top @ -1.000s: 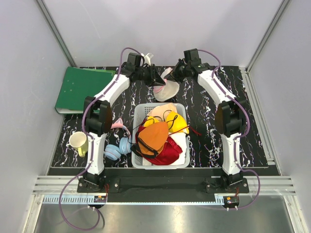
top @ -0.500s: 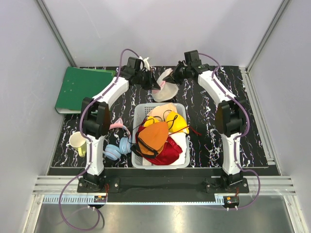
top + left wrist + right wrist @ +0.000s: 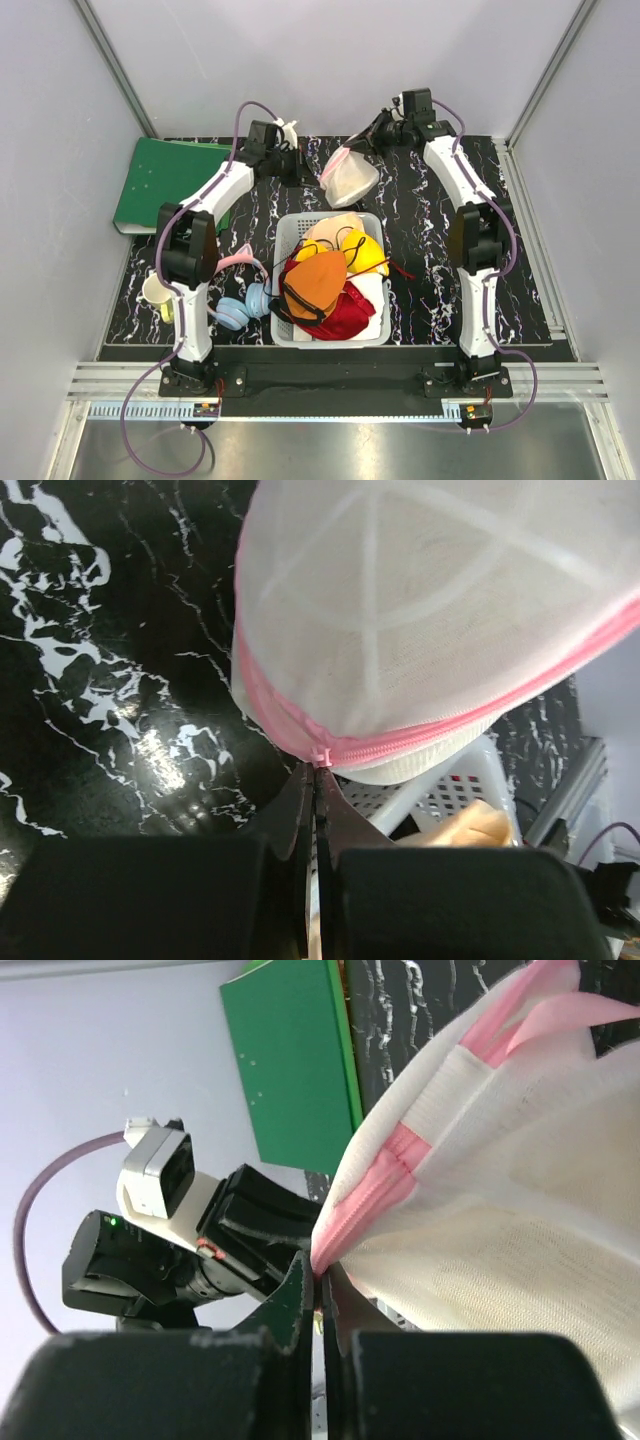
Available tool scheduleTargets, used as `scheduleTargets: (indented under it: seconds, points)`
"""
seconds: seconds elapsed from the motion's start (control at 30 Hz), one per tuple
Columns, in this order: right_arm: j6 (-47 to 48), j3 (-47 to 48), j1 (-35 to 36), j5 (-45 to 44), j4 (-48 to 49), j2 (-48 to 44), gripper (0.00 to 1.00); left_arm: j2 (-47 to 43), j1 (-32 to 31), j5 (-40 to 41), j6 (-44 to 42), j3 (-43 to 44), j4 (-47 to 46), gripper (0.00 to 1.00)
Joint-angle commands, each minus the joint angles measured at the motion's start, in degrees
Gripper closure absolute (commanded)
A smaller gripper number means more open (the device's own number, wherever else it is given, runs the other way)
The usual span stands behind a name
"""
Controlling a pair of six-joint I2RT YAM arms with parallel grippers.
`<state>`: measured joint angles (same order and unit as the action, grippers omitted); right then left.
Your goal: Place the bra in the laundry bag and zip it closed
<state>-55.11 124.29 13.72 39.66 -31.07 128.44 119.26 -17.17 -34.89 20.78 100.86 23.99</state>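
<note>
Top view: laundry bag (image 3: 352, 178) hangs between both grippers over the far tabletop (image 3: 420, 220), beyond the basket (image 3: 384, 292); bra not visible, possibly inside. Left wrist: left gripper (image 3: 318, 780) pinches the zipper pull (image 3: 320, 755). Right wrist: right gripper (image 3: 320, 1285) is pressed onto the pink rim; it should brace taut while the left draws steadily.

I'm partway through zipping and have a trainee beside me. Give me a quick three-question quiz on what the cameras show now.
1. True or false: the laundry bag lies inside the basket.
2. The left pincer is: A open above the bag; B shut on the zipper pull; C out of view.
3. Fill in: the right pincer is shut on the bag's ____ rim.
Key: 1 false, the bag is beyond the basket, between the two pincers; 2 B; 3 pink.
</note>
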Motion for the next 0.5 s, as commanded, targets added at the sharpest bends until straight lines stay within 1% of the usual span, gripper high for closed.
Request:
scheduleTargets:
  seconds: [0.0,0.03,0.07,0.1,0.13,0.17,0.2,0.23,0.27,0.33,0.4,0.47]
  points:
    - [0.0,5.3,-0.4,4.2,0.4,2.5,0.89,-5.7,0.6,-7.5,7.0,-3.3,-11.6,1.0]
    - [1.2,7.3,-0.4,2.0,-2.9,3.0,0.73,-5.8,0.3,-8.1,8.8,-3.6,-15.5,1.0]
    - [2.0,8.6,-0.4,0.5,-5.6,3.5,0.64,-5.6,-0.1,-8.6,11.5,-3.8,-16.9,1.0]
    - [3.2,10.3,-0.4,-1.3,-9.1,4.0,0.58,-5.4,-0.3,-8.7,12.4,-3.7,-18.1,1.0]
    - [6.2,14.7,-0.4,-5.8,-16.7,5.1,0.54,-5.2,-0.9,-8.5,13.2,-3.6,-19.5,1.0]
    - [7.7,17.0,-0.4,-8.3,-20.7,5.8,0.45,-4.6,-1.2,-8.2,14.4,-3.1,-19.9,1.0]
    - [9.1,19.1,-0.4,-11.4,-24.9,6.1,0.41,-4.4,-1.5,-7.6,14.9,-2.7,-20.2,1.0]
    - [12.0,22.5,-0.5,-16.5,-31.0,6.6,0.38,-4.2,-2.1,-7.1,15.2,-2.6,-20.3,1.0]
    - [13.2,23.4,-0.5,-18.9,-33.3,6.4,0.32,-4.0,-2.4,-6.9,15.3,-2.3,-20.4,1.0]
    - [15.1,23.6,-0.5,-24.8,-37.0,4.5,0.23,-3.6,-3.6,-6.7,15.3,-1.7,-20.6,1.0]
    - [15.6,21.6,-0.5,-26.9,-37.5,2.3,0.16,-3.0,-4.3,-7.0,15.5,-1.2,-20.6,1.0]
    - [15.1,18.2,-0.4,-27.6,-37.4,-0.3,0.14,-2.5,-5.6,-7.1,15.9,-0.8,-20.7,1.0]
